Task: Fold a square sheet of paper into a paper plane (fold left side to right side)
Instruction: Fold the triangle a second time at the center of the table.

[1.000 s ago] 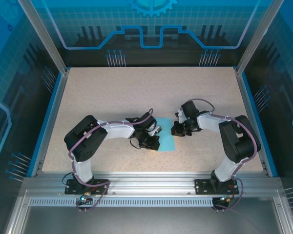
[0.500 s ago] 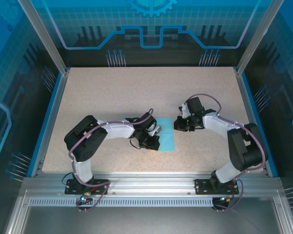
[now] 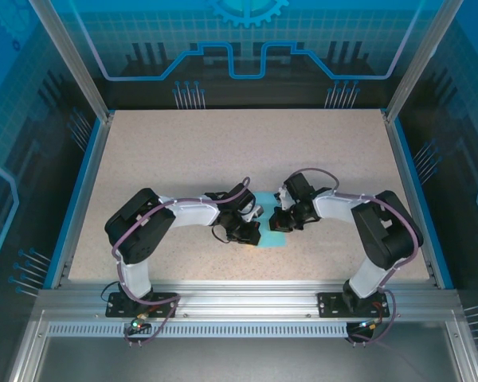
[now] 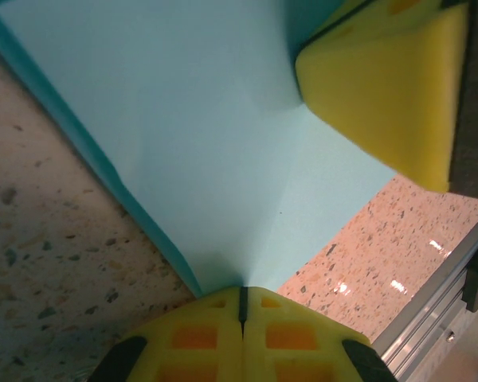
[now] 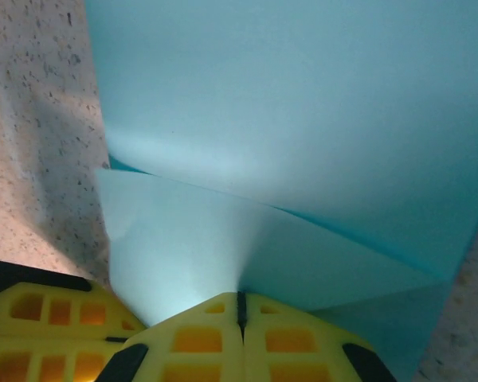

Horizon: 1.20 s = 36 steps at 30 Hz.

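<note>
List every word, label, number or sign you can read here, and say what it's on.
No text can be read anywhere.
sheet of paper: plain cyan, no print.
table: speckled, unmarked.
back panel: a gear drawing and line patterns, no letters or numbers.

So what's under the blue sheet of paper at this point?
Speckled table runs right up to the edges of the square sheet of paper. The sheet is folded over on itself, so its lower layer and whatever lies directly beneath are covered.
</note>
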Motion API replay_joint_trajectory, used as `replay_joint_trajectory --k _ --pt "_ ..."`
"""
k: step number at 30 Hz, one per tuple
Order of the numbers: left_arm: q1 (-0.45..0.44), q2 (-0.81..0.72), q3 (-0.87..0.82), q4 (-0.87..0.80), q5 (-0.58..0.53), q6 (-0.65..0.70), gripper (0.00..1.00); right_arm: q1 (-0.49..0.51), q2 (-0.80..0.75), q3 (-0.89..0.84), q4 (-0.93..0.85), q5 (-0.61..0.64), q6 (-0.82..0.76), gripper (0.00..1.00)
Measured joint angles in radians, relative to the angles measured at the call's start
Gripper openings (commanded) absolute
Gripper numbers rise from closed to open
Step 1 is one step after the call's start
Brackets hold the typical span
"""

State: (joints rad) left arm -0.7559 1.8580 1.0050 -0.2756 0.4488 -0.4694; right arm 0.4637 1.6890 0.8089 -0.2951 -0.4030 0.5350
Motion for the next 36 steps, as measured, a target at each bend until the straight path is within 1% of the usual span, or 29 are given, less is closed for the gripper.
replay_joint_trajectory --k 8,15,20,26,32,36 --pt "-0.004 -0.009 0.019 -0.038 -0.004 -0.003 0.06 0.003 0.013 0.020 -0.019 0.007 0.000 0.00" --pt "-0.006 -0.008 0.087 -0.053 0.005 -0.003 0.05 0.003 0.015 0.024 -0.027 0.009 0.000 0.00" --pt "-0.006 0.031 0.126 -0.051 0.012 -0.002 0.05 0.003 0.015 0.024 -0.027 0.009 0.000 0.00" --pt "-0.006 0.084 0.129 -0.052 0.011 -0.003 0.05 0.003 0.015 0.024 -0.028 0.010 0.000 0.00" --pt "-0.006 0.086 0.127 -0.048 0.012 -0.003 0.05 0.003 0.015 0.024 -0.030 0.011 0.000 0.00" --pt "-0.006 0.070 0.097 -0.017 0.012 -0.007 0.05 0.002 0.015 0.024 -0.034 0.011 -0.001 0.00"
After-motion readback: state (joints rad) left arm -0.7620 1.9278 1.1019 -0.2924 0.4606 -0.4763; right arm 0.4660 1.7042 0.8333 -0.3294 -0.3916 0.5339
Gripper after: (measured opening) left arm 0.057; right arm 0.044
